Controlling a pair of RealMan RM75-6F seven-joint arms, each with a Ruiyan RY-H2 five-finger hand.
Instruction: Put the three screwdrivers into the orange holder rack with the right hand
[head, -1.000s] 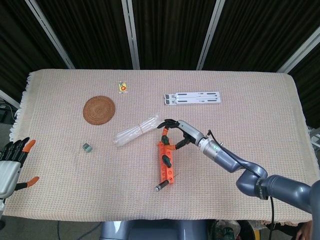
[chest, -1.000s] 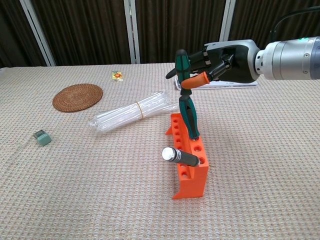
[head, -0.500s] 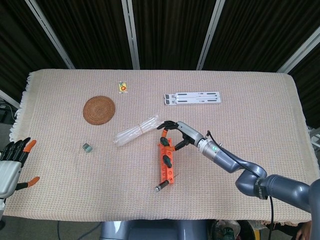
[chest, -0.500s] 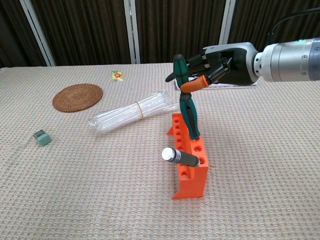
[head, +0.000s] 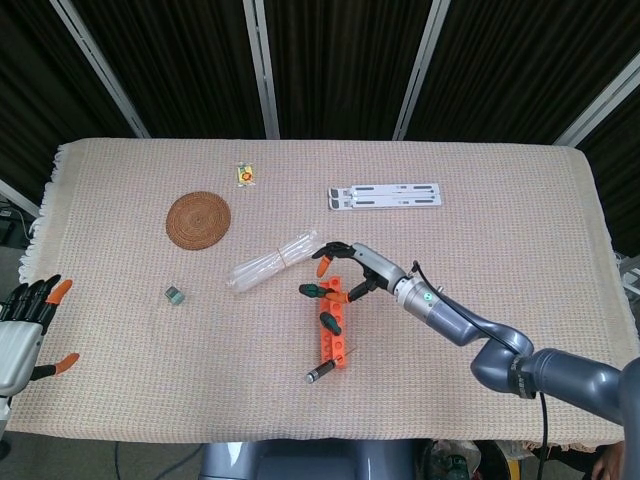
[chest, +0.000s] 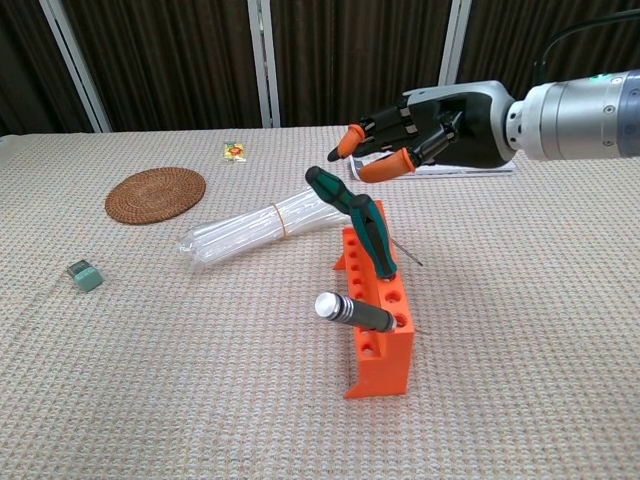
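right robot hand (chest: 420, 135) wide, empty; green screwdrivers (chest: 350, 205) lean crooked in orange rack (chest: 385, 345); left idle

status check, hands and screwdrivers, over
Right hand open above rack, holding nothing. Left hand idle at table edge. Three screwdrivers at rack: one leaning, one tipped across it, grey-capped one leaning. Nothing blocking.

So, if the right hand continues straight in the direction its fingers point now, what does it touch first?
Probably the clear plastic tube bundle, which lies just beyond the fingertips of the right hand. The tilted green screwdriver sits lower, so the hand may pass above it; depth is unclear.
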